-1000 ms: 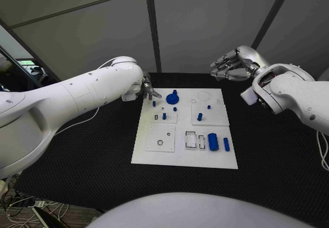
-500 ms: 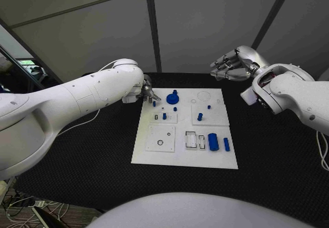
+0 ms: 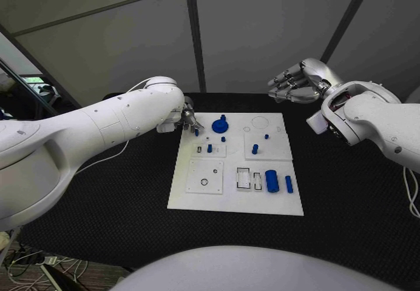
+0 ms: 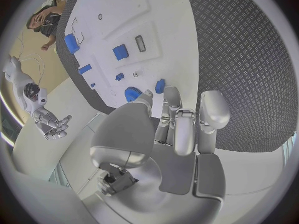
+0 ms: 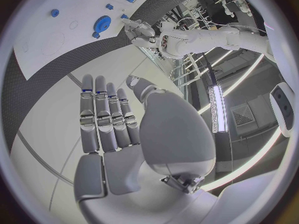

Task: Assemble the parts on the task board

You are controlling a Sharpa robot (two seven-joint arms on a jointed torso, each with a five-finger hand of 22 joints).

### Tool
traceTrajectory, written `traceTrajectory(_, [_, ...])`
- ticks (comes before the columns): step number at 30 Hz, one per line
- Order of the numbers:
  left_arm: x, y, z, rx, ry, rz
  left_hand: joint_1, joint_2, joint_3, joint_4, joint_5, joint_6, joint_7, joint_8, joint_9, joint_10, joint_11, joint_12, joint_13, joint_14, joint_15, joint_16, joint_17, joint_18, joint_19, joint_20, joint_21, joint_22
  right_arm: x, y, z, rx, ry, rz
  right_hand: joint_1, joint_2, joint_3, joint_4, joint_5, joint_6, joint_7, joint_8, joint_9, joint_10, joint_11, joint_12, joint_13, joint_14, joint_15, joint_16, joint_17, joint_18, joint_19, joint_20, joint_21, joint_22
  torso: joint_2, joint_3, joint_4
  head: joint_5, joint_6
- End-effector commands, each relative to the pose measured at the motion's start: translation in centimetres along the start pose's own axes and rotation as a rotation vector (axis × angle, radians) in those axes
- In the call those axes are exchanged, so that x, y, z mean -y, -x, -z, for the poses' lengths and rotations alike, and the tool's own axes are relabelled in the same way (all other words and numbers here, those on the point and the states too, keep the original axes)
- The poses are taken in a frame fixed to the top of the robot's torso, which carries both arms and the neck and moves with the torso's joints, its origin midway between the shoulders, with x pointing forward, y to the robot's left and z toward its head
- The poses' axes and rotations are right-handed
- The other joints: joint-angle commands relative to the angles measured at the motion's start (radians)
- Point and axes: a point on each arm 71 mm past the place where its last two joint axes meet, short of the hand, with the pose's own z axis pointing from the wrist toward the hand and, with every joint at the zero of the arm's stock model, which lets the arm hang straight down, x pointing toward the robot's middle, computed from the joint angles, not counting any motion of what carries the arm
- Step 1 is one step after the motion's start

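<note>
Over the last second the left hand (image 3: 186, 117) has edged slightly toward the far left corner of the task board (image 3: 197, 200), and the right hand (image 3: 293, 82) has stayed raised beyond the far right corner. No writing is legible anywhere. A small blue peg (image 4: 160, 86) stands just ahead of the left hand's fingertips (image 4: 171, 92), with the round blue part (image 3: 220, 126) close beside it. The left fingers reach forward, slightly apart, holding nothing; the right fingers are extended, palm empty.
</note>
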Motion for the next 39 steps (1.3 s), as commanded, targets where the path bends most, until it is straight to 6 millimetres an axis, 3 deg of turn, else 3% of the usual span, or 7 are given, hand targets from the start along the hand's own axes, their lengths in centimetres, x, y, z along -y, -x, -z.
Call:
traceTrajectory(1, [0.12,0.10,-0.02,0.008,-0.005,-0.002,0.013,0.001,0.009,-0.004,0.003,0.008,0.002,-0.002,-0.002,0.009,0.002,0.006,0.003,0.066,-0.007,0.007,0.144,-0.032,0.007,-0.001,0.007,0.025,-0.16,0.06,-0.04,0.002,0.007,0.002,-0.005,0.002,-0.001,0.005,0.006,-0.003,0.000,-0.002,-0.001,-0.001,0.007,-0.006,0.001,-0.002,0.005,-0.002,-0.001,0.005,0.008,-0.002,-0.003,-0.001,-0.001,0.0002,0.0006,-0.001,0.000])
traceTrajectory(11, [0.27,0.07,-0.06,0.009,-0.008,-0.001,0.046,0.012,0.034,-0.025,0.001,0.011,-0.002,-0.001,-0.006,0.010,-0.002,0.001,-0.001,0.066,-0.010,0.009,0.146,-0.033,0.008,-0.004,0.009,0.027,-0.16,0.05,-0.05,0.001,0.006,0.002,-0.005,0.002,-0.001,0.005,0.006,-0.003,0.000,-0.002,-0.001,-0.001,0.007,-0.006,0.001,-0.002,0.005,-0.002,-0.001,0.005,0.008,-0.002,-0.003,-0.001,0.000,-0.0005,0.0000,-0.001,0.000])
traceTrajectory(18, [0.22,0.02,-0.02,0.001,-0.016,0.018,0.108,0.031,0.103,-0.070,-0.005,0.012,-0.011,0.011,0.002,0.012,-0.011,-0.008,-0.004,0.067,-0.018,0.010,0.148,-0.033,0.010,-0.011,0.013,0.032,-0.14,0.06,-0.05,0.001,0.006,0.002,-0.005,0.002,-0.001,0.005,0.006,-0.003,0.000,-0.002,-0.001,-0.001,0.007,-0.006,0.001,-0.002,0.005,-0.002,-0.001,0.005,0.008,-0.002,-0.003,-0.001,-0.001,-0.0004,0.0009,-0.001,0.000])
traceTrajectory(25, [0.13,-0.11,0.03,-0.020,-0.023,0.026,0.124,0.017,0.180,-0.103,-0.008,0.010,-0.016,0.031,0.019,0.025,-0.016,-0.014,-0.003,0.069,-0.021,0.013,0.153,-0.035,0.015,-0.015,0.020,0.039,-0.14,0.04,-0.07,0.000,0.006,0.002,-0.005,0.002,-0.001,0.005,0.006,-0.003,0.000,-0.002,-0.001,-0.001,0.007,-0.006,0.001,-0.002,0.005,-0.002,-0.001,0.005,0.008,-0.002,-0.003,-0.001,0.000,-0.0004,0.0007,0.000,0.000])
traceTrajectory(28, [0.07,-0.12,0.05,-0.023,-0.024,0.032,0.134,0.011,0.243,-0.129,-0.009,0.004,-0.016,0.044,0.033,0.033,-0.017,-0.018,-0.003,0.071,-0.023,0.015,0.157,-0.036,0.018,-0.018,0.025,0.043,-0.15,0.03,-0.08,0.000,0.006,0.002,-0.005,0.002,-0.001,0.005,0.006,-0.003,0.000,-0.002,-0.001,-0.001,0.007,-0.006,0.001,-0.002,0.005,-0.002,-0.001,0.005,0.008,-0.002,-0.003,-0.001,0.000,-0.0008,0.0005,0.001,0.000])
traceTrajectory(39, [-0.43,0.16,0.54,0.015,-0.051,0.080,0.112,-0.031,0.376,-0.174,-0.009,-0.012,-0.016,0.069,0.065,0.046,-0.017,-0.025,-0.005,0.072,-0.022,0.018,0.161,-0.038,0.021,-0.016,0.031,0.052,-0.15,0.07,-0.04,0.001,0.007,0.003,-0.005,0.003,-0.001,0.006,0.008,-0.002,0.000,-0.002,0.000,-0.001,0.007,-0.006,0.001,-0.001,0.005,-0.002,-0.002,0.005,0.009,-0.002,-0.005,-0.002,-0.001,-0.0008,0.0028,0.001,0.000])
